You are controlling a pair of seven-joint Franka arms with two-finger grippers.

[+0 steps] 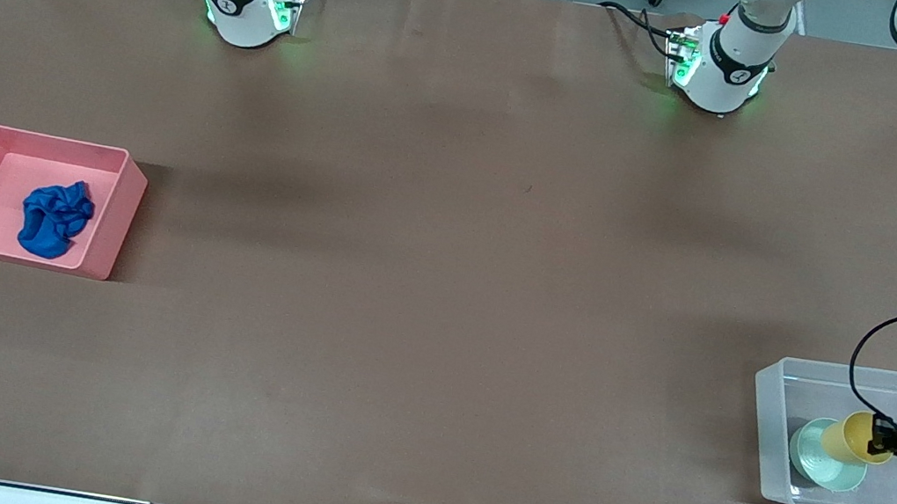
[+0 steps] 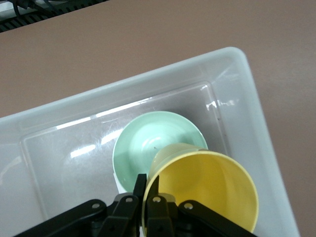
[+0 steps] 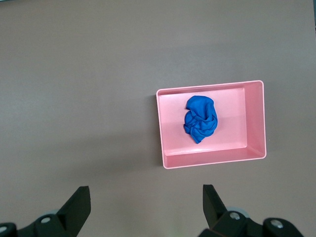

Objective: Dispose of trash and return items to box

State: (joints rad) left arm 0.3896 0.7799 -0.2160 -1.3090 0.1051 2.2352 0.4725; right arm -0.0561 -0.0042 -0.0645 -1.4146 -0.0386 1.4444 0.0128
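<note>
My left gripper (image 1: pixel 883 435) is shut on the rim of the yellow cup (image 1: pixel 852 434), one finger inside and one outside. It holds the cup tilted inside the clear box (image 1: pixel 772 407). The cup's base is over the mint-green bowl (image 1: pixel 814 453), which lies in the box. The left wrist view shows the gripper (image 2: pixel 148 185), cup (image 2: pixel 207 192), bowl (image 2: pixel 148 143) and box rim (image 2: pixel 237 89). The blue cloth wad (image 1: pixel 53 218) lies in the pink bin (image 1: pixel 117 211). My right gripper (image 3: pixel 145 195) is open and empty, high over bare table beside the pink bin (image 3: pixel 163 128) and cloth (image 3: pixel 200 118).
The brown table stretches wide between the two bins. The pink bin is at the right arm's end and the clear box at the left arm's end, near the table's edge. Both arm bases stand at the table's farthest edge from the front camera.
</note>
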